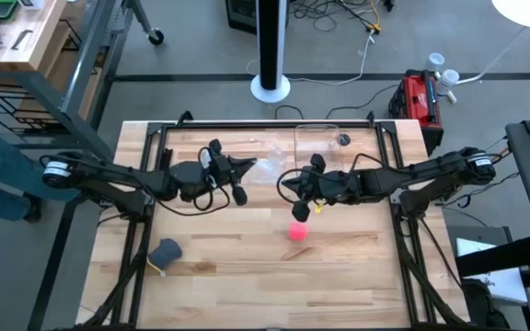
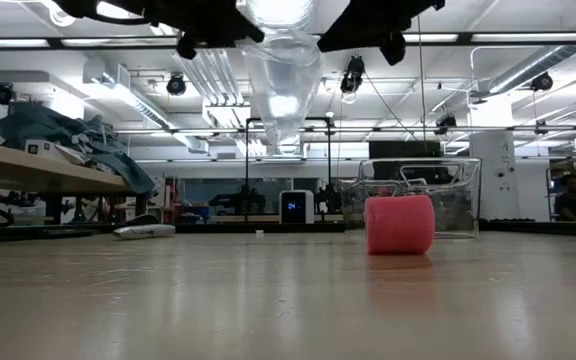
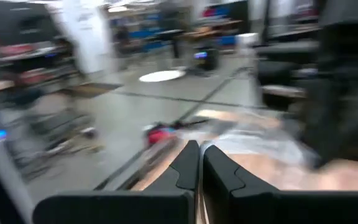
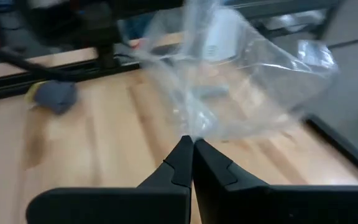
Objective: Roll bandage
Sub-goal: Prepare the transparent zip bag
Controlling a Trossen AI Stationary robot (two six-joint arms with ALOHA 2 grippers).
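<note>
The bandage is a small compact pink roll (image 1: 298, 232) that lies on the table, near the middle and clear of both arms; in the low view the roll (image 2: 400, 224) rests on its rounded side. My left gripper (image 1: 254, 168) and my right gripper (image 1: 283, 182) face each other above the table's far half. Both are shut on a clear crinkled plastic bag (image 1: 267, 168) between them. The bag (image 2: 280, 80) hangs well above the table. My left gripper comes level from the table's left, and its shut fingertips (image 3: 191, 163) meet the bag's left edge (image 1: 259, 167). The wrist view shows the film at them. The bag is lifted clear of the table. My right gripper pinches a gathered fold of the bag's film (image 4: 190, 132) between its two fingertips. It comes slanting down from the table's right. The bag spreads out beyond the fingers and hangs clear of the table.
A dark grey-blue lump (image 1: 166, 250) lies near the table's left near part. A clear plastic box (image 1: 318, 147) stands at the far edge behind the grippers. The table's near half holds only the pink roll and the lump.
</note>
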